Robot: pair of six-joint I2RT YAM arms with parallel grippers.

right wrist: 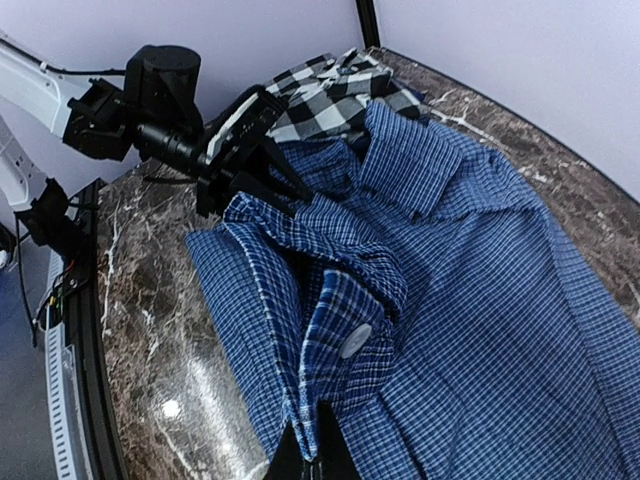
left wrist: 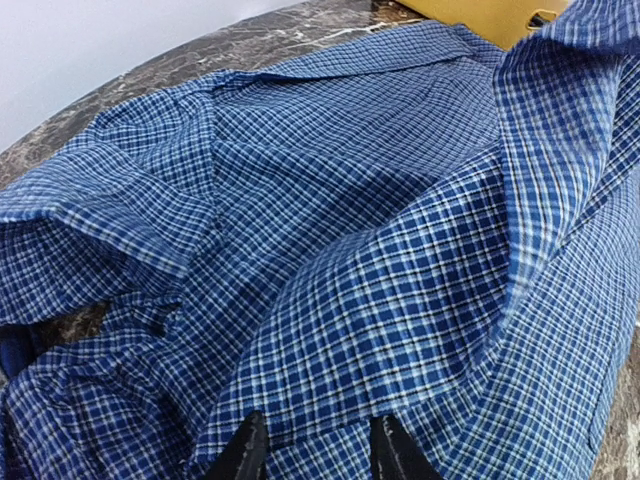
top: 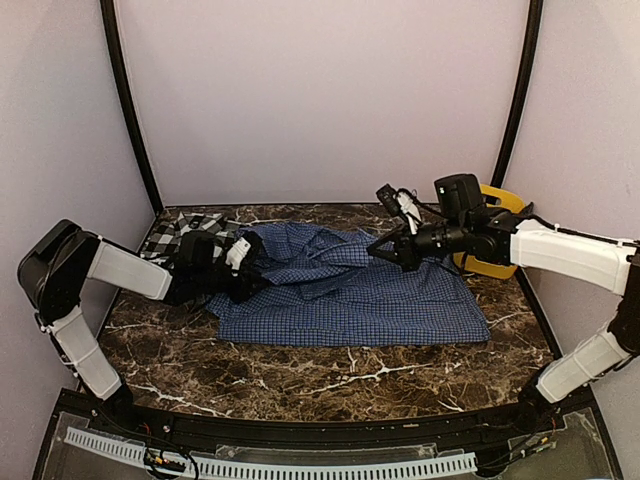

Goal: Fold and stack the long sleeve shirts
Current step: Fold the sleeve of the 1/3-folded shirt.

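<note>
Blue check shirt [top: 350, 295] is lying across the table [top: 300, 385] | you are folding it: right gripper [top: 385, 248] clenching its raised edge, left gripper [top: 250, 265] standing parted opposite | next is likely calling for carrying that edge across.

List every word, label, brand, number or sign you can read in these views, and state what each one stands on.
No text can be read in any view.
On the blue checked shirt: no print or tag shows, and its button looks plain.
On the black-and-white plaid shirt: no lettering shows on the part in view.
On the yellow bin: no marking visible.
</note>
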